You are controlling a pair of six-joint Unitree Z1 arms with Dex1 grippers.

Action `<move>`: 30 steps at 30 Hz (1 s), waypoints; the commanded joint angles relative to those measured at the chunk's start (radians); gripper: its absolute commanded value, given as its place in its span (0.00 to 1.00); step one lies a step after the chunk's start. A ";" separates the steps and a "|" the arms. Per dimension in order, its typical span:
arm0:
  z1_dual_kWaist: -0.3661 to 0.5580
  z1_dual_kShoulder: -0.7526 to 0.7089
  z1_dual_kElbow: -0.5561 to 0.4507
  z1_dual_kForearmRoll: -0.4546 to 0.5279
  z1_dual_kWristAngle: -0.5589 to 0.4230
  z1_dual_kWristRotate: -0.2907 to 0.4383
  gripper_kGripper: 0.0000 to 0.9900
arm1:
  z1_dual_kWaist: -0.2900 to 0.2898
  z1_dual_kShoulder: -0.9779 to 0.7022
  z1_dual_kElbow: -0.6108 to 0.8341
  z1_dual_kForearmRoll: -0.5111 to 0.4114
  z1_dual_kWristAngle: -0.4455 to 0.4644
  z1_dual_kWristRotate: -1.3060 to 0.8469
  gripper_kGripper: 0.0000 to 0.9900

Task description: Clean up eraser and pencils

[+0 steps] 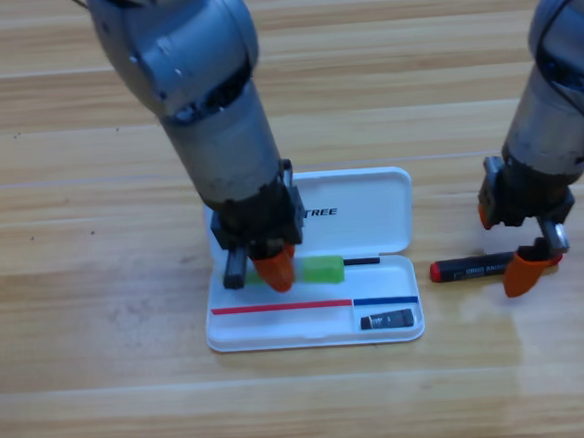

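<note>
Left gripper point(263, 269) grasps the green pencil point(321, 269) over the white case point(373, 223); early release risks rollout. Right gripper point(524, 263), at 3 o'clock, wide open at the red pencil point(476, 266).

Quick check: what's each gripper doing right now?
Left gripper: over the case, shut on the green pencil.
Right gripper: at the right end of the red pencil on the table; jaws wide open.
</note>
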 commanded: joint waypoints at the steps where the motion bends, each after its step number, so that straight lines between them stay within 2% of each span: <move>1: -0.023 0.064 0.005 0.007 -0.007 -0.026 0.00 | -0.030 0.096 -0.020 -0.017 -0.014 -0.013 0.84; 4: -0.023 0.067 0.007 0.007 -0.007 -0.037 0.00 | -0.030 0.109 -0.027 -0.017 -0.014 -0.013 0.82; 9: -0.023 0.077 0.013 0.009 -0.006 -0.052 0.00 | -0.030 0.122 -0.029 -0.017 -0.014 -0.021 0.73; 12: -0.023 0.081 0.021 0.009 -0.007 -0.058 0.00 | -0.030 0.132 -0.031 -0.017 -0.014 -0.035 0.48; 16: -0.025 0.093 0.024 0.009 -0.009 -0.061 0.00 | -0.030 0.142 -0.029 -0.017 -0.011 -0.049 0.00; 24: -0.029 0.104 0.024 0.007 -0.013 -0.068 0.00 | -0.030 0.120 -0.026 -0.010 -0.020 -0.044 0.00; 30: -0.034 0.112 0.022 0.007 -0.018 -0.069 0.00 | -0.020 -0.050 -0.020 0.082 0.009 0.010 0.00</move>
